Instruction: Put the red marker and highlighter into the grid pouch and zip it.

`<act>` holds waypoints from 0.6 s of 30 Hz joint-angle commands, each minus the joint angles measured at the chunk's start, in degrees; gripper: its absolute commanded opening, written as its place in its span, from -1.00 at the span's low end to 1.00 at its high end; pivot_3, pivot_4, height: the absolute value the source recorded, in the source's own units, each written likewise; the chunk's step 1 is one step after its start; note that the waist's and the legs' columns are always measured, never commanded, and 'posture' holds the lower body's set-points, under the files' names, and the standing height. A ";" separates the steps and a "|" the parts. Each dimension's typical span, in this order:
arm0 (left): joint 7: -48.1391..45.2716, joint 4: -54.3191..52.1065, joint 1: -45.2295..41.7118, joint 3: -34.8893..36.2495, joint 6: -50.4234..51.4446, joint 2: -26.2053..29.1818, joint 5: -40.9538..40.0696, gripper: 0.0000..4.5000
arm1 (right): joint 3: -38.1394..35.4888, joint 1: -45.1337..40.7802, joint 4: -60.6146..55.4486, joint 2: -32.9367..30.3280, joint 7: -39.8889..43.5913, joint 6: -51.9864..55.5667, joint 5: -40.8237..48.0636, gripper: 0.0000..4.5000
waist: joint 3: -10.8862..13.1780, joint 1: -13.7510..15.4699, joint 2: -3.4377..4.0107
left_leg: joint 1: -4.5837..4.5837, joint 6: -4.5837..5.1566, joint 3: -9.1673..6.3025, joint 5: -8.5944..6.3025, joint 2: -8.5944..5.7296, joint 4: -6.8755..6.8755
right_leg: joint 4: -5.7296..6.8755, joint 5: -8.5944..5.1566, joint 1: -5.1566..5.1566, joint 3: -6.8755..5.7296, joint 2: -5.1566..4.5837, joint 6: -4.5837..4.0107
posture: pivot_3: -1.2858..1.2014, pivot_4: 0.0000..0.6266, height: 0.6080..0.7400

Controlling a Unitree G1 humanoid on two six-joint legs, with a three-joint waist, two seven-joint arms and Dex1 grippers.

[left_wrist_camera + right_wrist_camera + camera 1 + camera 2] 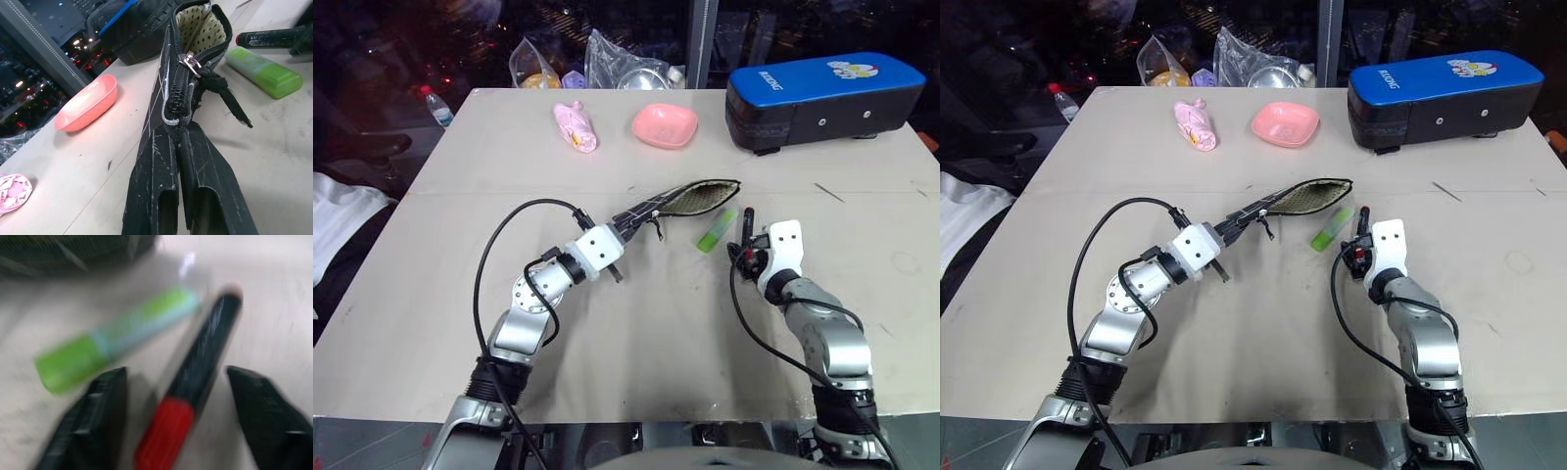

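Left gripper (625, 238) clamped on grid pouch (690, 199) end, mouth propped open at 1 o'clock; right gripper (171, 396) open astride red marker (195, 382), highlighter (112, 338) alongside.

Grid pouch (685, 200): black with white lines, dotted tan lining, mouth unzipped, one end lifted off the table. Highlighter (717, 231): light green, flat on the table just beside the open mouth. Red marker (195, 377): black body, red cap, beside the highlighter.
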 commanded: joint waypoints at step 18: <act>0.26 -0.60 -1.23 -0.03 -1.08 -0.67 -0.53 -1.00 | 1.03 -9.29 -1.88 -31.56 20.32 -17.08 -2.22 -0.86 | 0.05 -0.17 0.08 | 0.01 0.05 -0.02 -0.03 -0.02 -0.05 | -0.06 0.00 -0.01 0.02 0.05 0.01 | 0.03 -0.52 1.00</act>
